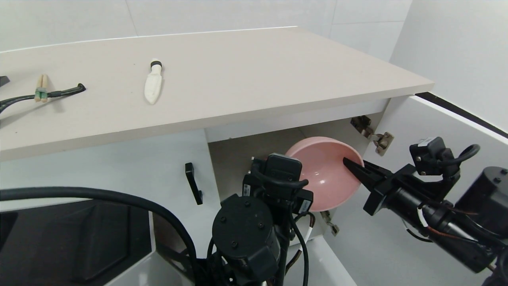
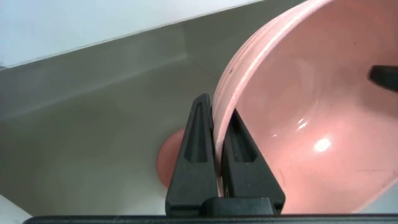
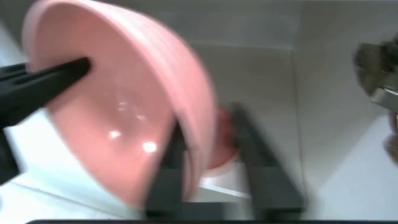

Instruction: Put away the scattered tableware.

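A pink bowl [image 1: 325,167] hangs tilted in the mouth of the open cabinet under the counter. My left gripper [image 2: 216,115] is shut on the bowl's [image 2: 311,99] near rim, one finger inside and one outside. At the bowl's [image 3: 124,99] opposite rim, my right gripper [image 1: 351,163] is closing, its fingers [image 3: 171,168] astride the wall. On the cabinet floor under the bowl lies a second pink dish [image 2: 169,155]. A white spoon-like piece [image 1: 153,83] and a small wooden clip [image 1: 41,88] lie on the countertop [image 1: 246,67].
The cabinet's right door [image 1: 436,131] stands swung open beside my right arm, its hinge [image 1: 375,137] at the upper corner. The left door, with a black handle [image 1: 193,183], is closed. A black cable [image 1: 63,92] runs across the counter's left side.
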### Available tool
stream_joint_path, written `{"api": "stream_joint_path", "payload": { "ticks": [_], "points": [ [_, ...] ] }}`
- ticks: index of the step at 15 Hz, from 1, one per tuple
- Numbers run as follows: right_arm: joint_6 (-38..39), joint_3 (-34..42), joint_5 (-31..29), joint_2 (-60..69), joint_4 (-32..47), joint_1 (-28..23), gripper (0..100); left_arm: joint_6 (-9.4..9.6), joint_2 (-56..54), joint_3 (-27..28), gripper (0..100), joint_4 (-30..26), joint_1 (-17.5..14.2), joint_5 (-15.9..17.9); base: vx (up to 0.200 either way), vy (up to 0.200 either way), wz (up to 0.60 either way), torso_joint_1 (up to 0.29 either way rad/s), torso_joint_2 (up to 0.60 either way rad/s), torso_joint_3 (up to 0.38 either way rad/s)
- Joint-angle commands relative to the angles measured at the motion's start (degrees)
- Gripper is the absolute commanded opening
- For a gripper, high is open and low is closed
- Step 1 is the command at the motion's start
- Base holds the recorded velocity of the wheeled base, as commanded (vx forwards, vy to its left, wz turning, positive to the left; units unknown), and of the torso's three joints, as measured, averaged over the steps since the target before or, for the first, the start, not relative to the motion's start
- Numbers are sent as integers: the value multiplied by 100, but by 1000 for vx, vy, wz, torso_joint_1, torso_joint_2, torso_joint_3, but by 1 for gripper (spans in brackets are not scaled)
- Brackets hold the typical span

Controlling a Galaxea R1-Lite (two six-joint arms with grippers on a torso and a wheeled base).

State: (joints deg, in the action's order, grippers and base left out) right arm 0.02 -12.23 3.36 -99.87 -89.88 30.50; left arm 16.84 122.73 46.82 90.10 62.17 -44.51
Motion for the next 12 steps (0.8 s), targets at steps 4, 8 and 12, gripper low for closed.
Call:
{"api": "stream_joint_path", "payload": {
  "ticks": [4,8,12],
  "points": [
    [6,71,77,99,-12,158,0,4,14,-7,0,-10,-30,135,0,0,0,0,0,0],
    [6,71,77,81,-12,123,0,4,-48,-59,100,-10,-12,408,0,0,0,0,0,0],
    [6,89,77,64,-12,52,0,-137,-443,-552,100,-10,-21,1322,0,0,0,0,0,0]
  ]
}}
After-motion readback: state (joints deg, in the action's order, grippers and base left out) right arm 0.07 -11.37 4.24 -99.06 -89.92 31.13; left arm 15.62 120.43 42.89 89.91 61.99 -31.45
